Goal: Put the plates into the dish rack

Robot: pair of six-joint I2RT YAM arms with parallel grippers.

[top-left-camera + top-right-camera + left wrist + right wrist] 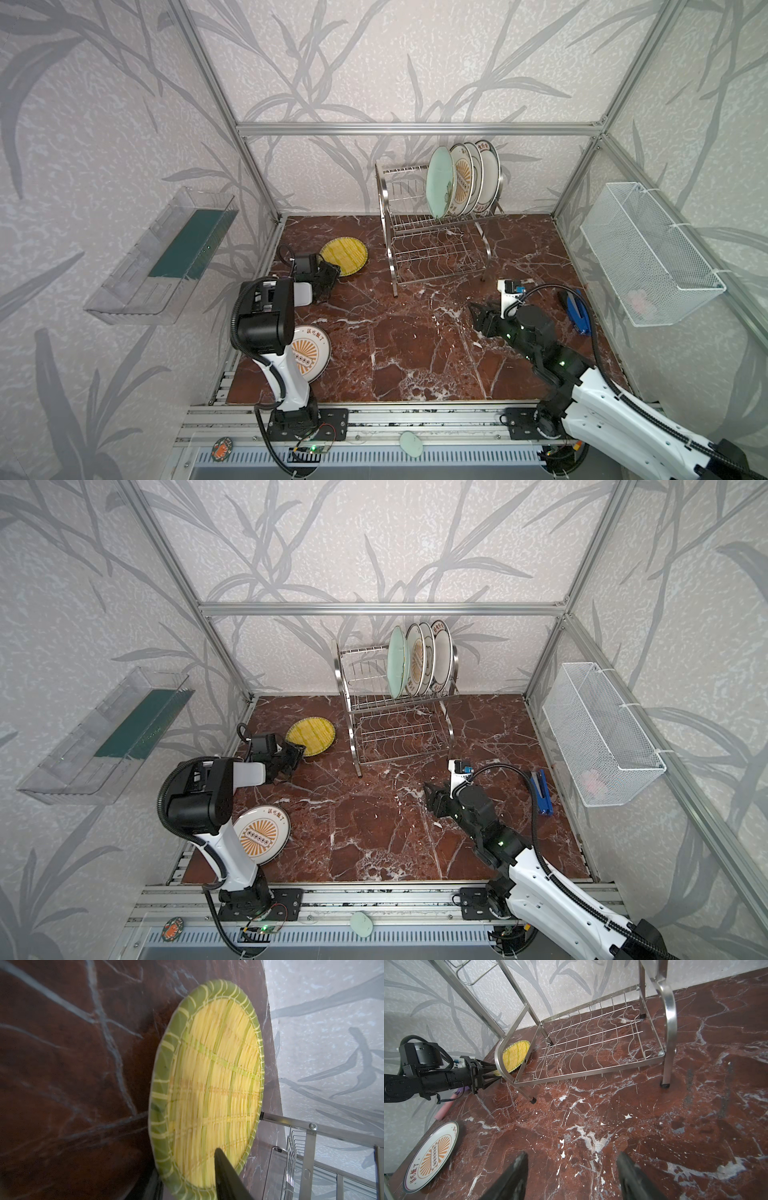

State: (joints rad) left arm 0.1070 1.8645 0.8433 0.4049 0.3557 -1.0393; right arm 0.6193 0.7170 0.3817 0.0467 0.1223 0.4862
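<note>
Plates (461, 183): four stand in rack's (432, 225) upper shelf (right end)
Remaining: yellow plate (347, 255), near table's (415, 332) left edge; sunburst plate (309, 353), front-left corner
Left claw (332, 276): astride yellow rim, grip unclear
Right claw (573, 1155): spread wide, empty

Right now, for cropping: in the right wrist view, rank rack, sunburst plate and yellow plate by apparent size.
rack
sunburst plate
yellow plate: farther off and partly hidden, so that rank is unsure
</note>
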